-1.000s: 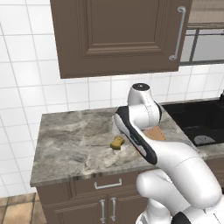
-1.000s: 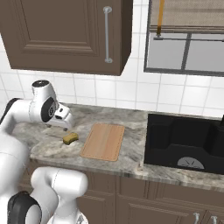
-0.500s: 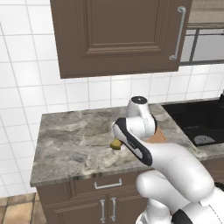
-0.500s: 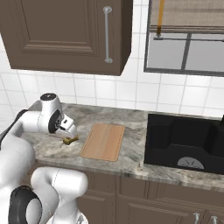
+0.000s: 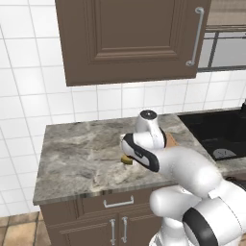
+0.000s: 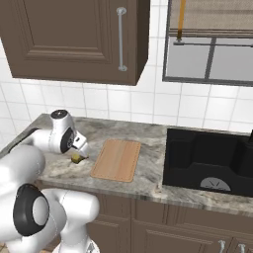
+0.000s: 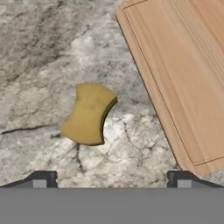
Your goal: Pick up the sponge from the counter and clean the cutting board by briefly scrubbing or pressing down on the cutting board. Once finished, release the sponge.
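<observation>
The mustard-yellow sponge (image 7: 89, 113) lies on the veined marble counter (image 7: 39, 48), a short way left of the tan wooden cutting board (image 7: 183, 74). My gripper (image 7: 112, 179) hangs just above the counter with both dark fingertips (image 7: 41, 178) spread wide; it is open, and the sponge sits ahead of the gap, nearer the left tip. From the right base view the sponge (image 6: 76, 158) peeks out under my hand, left of the cutting board (image 6: 117, 159). In the left base view the sponge (image 5: 127, 160) shows beside my wrist, which hides most of the board (image 5: 169, 141).
A black sink (image 6: 207, 158) is set into the counter right of the board. A brown wall cabinet (image 5: 129, 38) hangs above. Drawers with silver handles (image 5: 117, 202) sit under the counter's front edge. Bare marble (image 5: 77, 153) stretches to the sponge's left.
The arm has bent down and brought the hand low over the sponge. The jaws have stayed wide apart. Sponge and board have not moved.
</observation>
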